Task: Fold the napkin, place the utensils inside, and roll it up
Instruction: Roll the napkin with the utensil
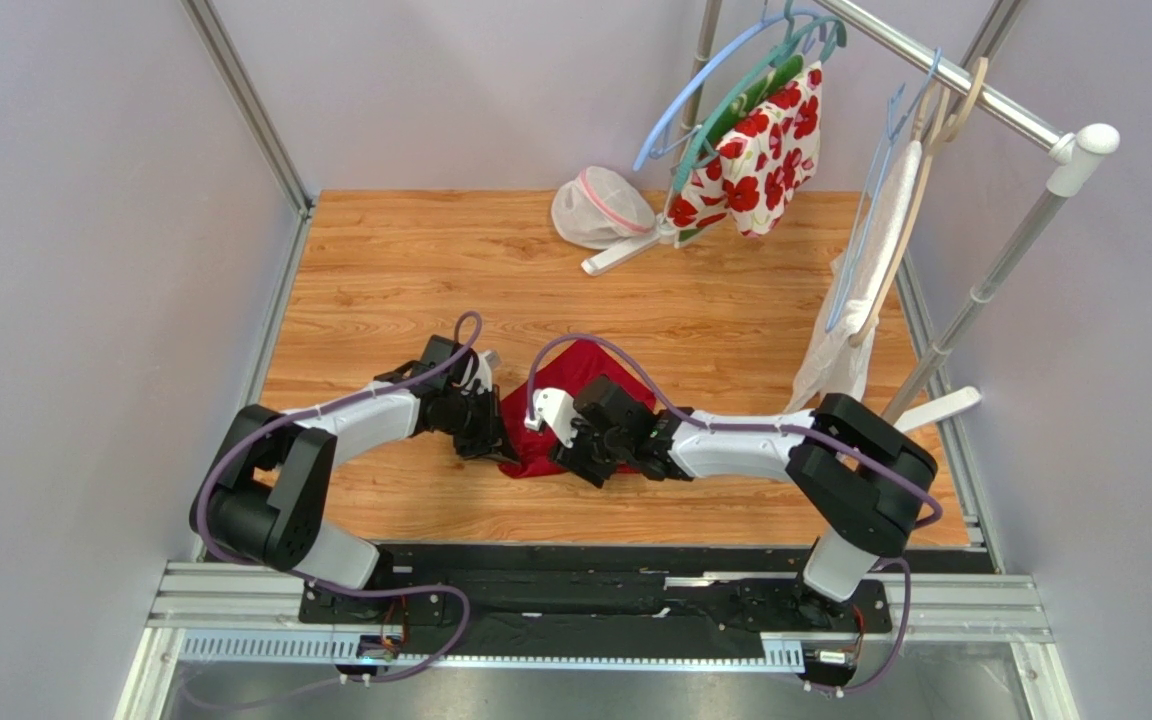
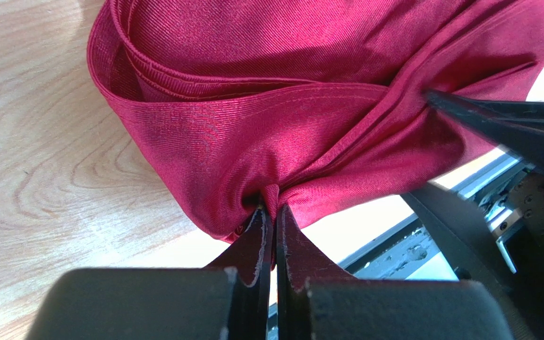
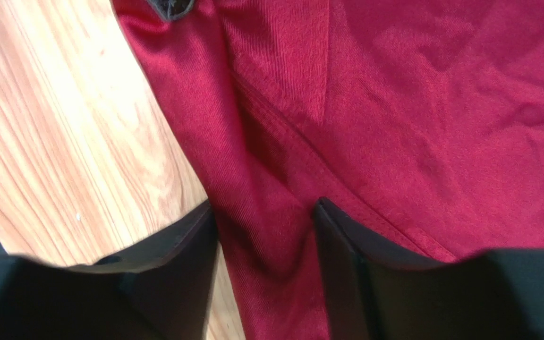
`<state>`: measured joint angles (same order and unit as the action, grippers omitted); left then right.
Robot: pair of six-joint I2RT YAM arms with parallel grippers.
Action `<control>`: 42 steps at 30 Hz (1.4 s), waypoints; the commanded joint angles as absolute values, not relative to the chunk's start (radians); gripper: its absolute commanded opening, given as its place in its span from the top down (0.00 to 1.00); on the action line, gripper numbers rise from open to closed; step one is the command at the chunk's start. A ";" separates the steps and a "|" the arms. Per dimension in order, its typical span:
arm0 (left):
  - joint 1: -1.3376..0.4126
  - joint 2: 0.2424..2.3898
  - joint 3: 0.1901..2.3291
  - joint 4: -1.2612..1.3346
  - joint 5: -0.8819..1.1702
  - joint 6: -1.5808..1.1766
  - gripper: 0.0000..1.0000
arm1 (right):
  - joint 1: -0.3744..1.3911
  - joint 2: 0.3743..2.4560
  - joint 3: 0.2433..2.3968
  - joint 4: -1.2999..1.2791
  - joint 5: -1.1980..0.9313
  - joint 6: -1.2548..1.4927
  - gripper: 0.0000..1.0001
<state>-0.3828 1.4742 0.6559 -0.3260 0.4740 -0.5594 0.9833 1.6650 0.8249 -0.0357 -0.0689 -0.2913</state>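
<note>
Centre of the worktop [image 1: 387, 270], and the crimson napkin [image 1: 585, 375] lies mostly spread right between the two wrists, its near edge gathered. The left claw [image 2: 273, 212] is clamped tight on a pinch of hem at the napkin's near-left edge, with the cloth fanning up and away from its tips. The right claw [image 3: 264, 234] hangs over the near-right part with its fingers apart, straddling a ridge of fabric, gripping nothing as far as one can tell. So the cloth lies beyond and to the right of the left claw, and directly under the right one. Its bulk runs away from the bases toward the far side. Both arms reach low with elbows bent, forearms angled inward, wrists almost meeting. I'd say the left arm has the working hold, and straightening the near edge depends on the right closing on that ridge and drawing it rightward.
</note>
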 commanded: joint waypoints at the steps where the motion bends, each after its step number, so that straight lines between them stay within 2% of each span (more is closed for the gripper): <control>1: -0.377 1.474 0.686 -0.336 0.492 -0.545 1.00 | 0.947 1.753 0.883 -0.175 -0.133 -0.293 0.57; 5: -0.374 1.456 0.696 -0.322 0.526 -0.546 1.00 | 0.939 1.801 0.948 -0.294 -0.303 -0.288 0.72; 8: -0.362 1.415 0.739 -0.362 0.513 -0.529 0.86 | 0.939 1.839 0.980 -0.380 -0.412 -0.275 0.83; 9: -0.357 1.398 0.748 -0.389 0.500 -0.519 0.72 | 0.939 1.847 0.986 -0.411 -0.437 -0.273 0.85; 12: -0.344 1.327 0.784 -0.448 0.428 -0.500 0.53 | 0.928 1.897 1.011 -0.454 -0.524 -0.255 0.90; 13: -0.342 1.309 0.790 -0.463 0.407 -0.486 0.51 | 0.924 1.911 1.017 -0.463 -0.546 -0.247 0.91; 20: -0.342 1.125 0.732 -0.499 0.241 -0.500 0.47 | 0.839 2.031 1.066 -0.492 -0.730 -0.215 0.94; 30: -0.342 0.882 0.539 -0.398 0.238 -0.617 0.45 | 0.739 2.169 1.219 -0.655 -0.827 -0.158 0.97; 42: -0.344 0.959 0.431 -0.227 0.310 -0.698 0.43 | 0.724 2.249 1.290 -0.706 -0.828 -0.046 0.98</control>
<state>-0.3450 0.9260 0.4427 -0.3309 0.2802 -0.6533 0.7254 2.1666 1.3060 -0.6369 -1.0466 -0.0612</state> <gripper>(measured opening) 0.565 0.139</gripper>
